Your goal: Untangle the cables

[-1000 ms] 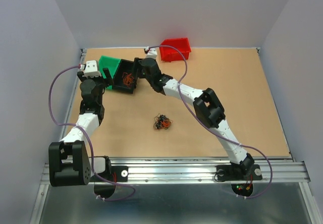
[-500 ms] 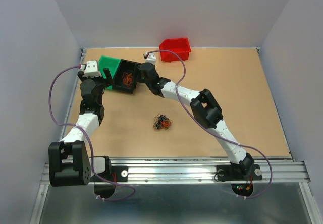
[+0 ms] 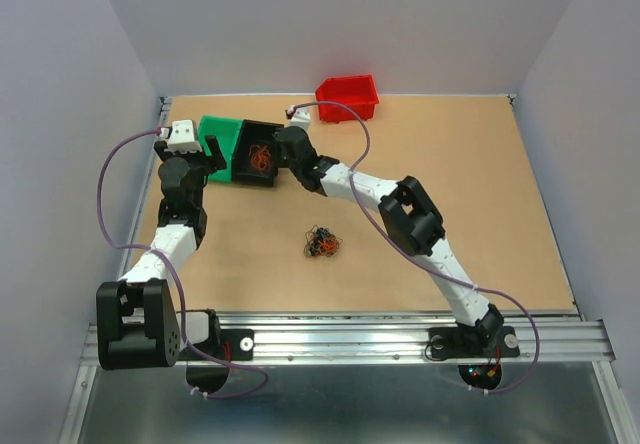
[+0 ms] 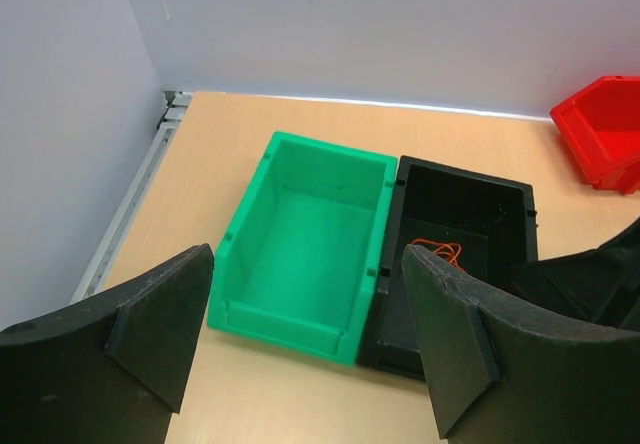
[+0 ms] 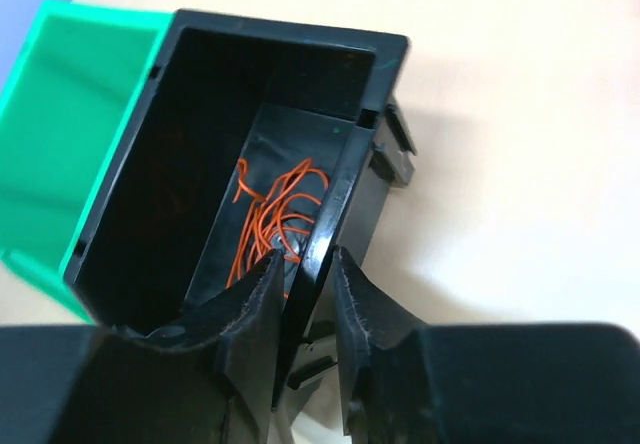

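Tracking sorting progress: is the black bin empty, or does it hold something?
Not empty. The right wrist view shows orange cables lying loose on the floor of the black bin.

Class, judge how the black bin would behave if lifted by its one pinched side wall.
Probably stiff: the black bin has moulded plastic walls. Held off-centre by the right end effector, it would likely tilt. The loose orange wires inside might slide.

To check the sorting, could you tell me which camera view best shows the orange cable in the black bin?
The right wrist view: the orange cable lies close and sharp inside the black bin. The top external view shows only a small orange tangle; the left wrist view, just a short loop.
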Tool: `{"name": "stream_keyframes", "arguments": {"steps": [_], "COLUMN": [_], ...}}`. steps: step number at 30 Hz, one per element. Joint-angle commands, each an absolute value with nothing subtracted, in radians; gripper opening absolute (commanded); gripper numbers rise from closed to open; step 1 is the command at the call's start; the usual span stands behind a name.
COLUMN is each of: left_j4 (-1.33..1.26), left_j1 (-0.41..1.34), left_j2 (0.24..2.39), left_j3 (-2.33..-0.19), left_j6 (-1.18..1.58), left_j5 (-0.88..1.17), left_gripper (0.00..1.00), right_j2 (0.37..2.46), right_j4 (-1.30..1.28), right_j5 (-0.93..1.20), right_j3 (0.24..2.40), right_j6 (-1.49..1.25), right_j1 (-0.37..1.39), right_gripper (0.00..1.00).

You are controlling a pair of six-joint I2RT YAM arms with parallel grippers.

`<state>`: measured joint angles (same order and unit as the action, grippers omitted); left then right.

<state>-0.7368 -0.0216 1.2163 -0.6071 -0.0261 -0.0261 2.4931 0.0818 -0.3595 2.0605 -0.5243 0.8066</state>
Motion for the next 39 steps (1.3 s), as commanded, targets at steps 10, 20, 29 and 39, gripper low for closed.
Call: {"name": "stream_keyframes", "arguments": {"steps": [10, 20, 29, 39], "left_j4": [-0.801, -0.804, -0.808, -0.811], "left_j1": [-0.026, -0.026, -0.026, -0.026], "left_j2": [1.195, 1.192, 1.181, 1.177], "left_j3": [-0.634, -0.63, -0.623, -0.62], "left_j6": [-0.044, -0.049, -0.051, -0.054], "left_j5": [-0.005, 0.032, 0.052, 0.063], "left_gripper": [0.87, 0.88, 0.88, 0.88], "right_j2": [2.261, 2.204, 2.212, 2.295], "right_j4": [0.075, 0.077, 0.095, 0.094], "right_j5": [-0.313, -0.281, -0.391, -0.646], "right_j3": [1.826, 1.796, 1.824, 1.969], "right_j6": [-0.374, -0.409, -0.609, -0.603], "right_j1": [0.807, 0.724, 0.545, 0.453], "right_gripper": [0.34, 0.75, 0.91, 1.0]}}
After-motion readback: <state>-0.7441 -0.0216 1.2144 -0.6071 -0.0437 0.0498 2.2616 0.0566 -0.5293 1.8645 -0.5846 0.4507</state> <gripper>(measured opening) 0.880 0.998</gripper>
